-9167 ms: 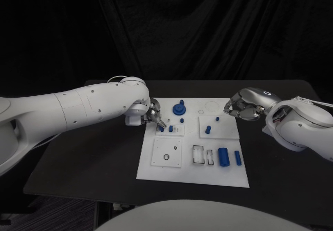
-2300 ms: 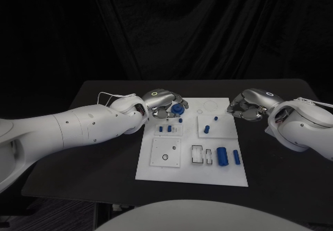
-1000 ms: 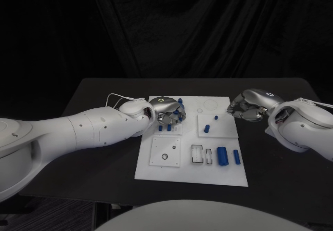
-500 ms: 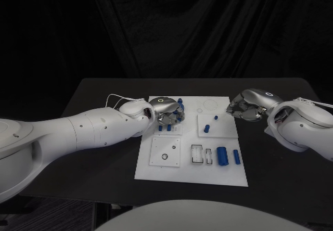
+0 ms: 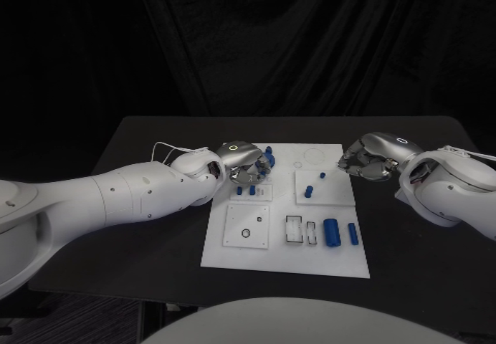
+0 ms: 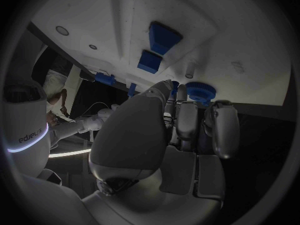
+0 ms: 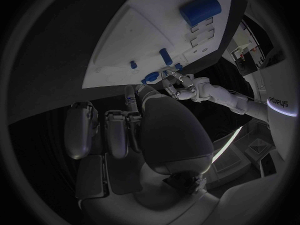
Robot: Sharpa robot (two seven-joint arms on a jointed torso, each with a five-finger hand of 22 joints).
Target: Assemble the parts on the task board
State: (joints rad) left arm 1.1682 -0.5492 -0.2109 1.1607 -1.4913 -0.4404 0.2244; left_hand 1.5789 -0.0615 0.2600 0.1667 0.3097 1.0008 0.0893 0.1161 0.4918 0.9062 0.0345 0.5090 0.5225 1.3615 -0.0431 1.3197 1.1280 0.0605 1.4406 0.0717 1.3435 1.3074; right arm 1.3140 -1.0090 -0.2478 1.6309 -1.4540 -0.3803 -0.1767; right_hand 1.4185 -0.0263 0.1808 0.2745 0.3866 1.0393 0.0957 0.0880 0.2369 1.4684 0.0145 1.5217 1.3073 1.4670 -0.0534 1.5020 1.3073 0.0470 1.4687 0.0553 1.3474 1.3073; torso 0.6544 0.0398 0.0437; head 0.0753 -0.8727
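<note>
Step in hand: picking up the small blue part beside the blue round gear-like part (image 5: 268, 161) at the far-left of the white task board (image 5: 259, 251).
Your silver left hand (image 5: 246, 166) hovered over it w/ fingers curled round; actual grip — can't tell. Right hand (image 5: 364, 163) sat curled beside the board, holding nothing. Next you'd need alignment, then press.

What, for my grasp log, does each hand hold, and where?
Left hand fingertips meet a small blue part beside the blue gear; a firm grip cannot be told. Right hand holds nothing.

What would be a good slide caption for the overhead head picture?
Robot's left hand reaches over blue parts at the far end of the white task board; its right hand hovers beside the board's right edge.
</note>
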